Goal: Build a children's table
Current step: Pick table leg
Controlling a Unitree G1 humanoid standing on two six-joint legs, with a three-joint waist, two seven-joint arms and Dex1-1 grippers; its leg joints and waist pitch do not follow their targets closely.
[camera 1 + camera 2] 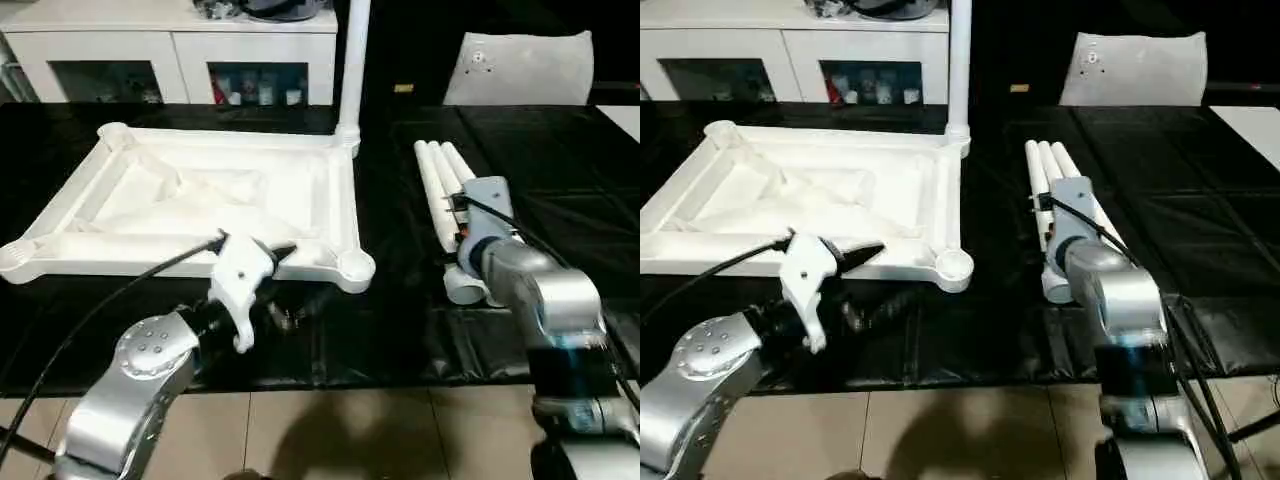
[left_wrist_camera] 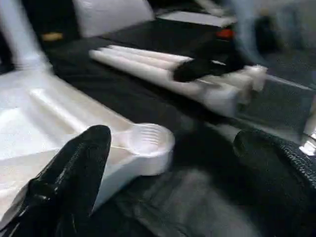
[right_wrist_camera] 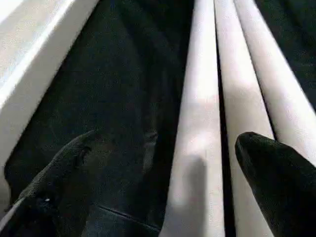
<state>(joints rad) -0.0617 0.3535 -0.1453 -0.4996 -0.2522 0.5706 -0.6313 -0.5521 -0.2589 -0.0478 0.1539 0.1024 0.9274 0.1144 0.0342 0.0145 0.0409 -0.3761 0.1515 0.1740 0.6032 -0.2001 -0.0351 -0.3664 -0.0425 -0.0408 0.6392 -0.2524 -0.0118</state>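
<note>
A white plastic table top [image 1: 190,205] lies upside down on a black-covered work surface [image 1: 400,330], its ribbed underside facing up, with round sockets at the corners. At its near edge, close to the near right corner socket [image 1: 355,268], hovers the left gripper [image 2: 173,163] — fingers spread wide, holding nothing. One white leg [image 1: 352,70] stands upright in the top's far right corner socket. To the right of the top, three loose white legs [image 1: 442,190] lie side by side, touching. Above them hangs the right gripper [image 3: 163,163] — its black fingers spread apart, straddling the leftmost leg without closing on it.
</note>
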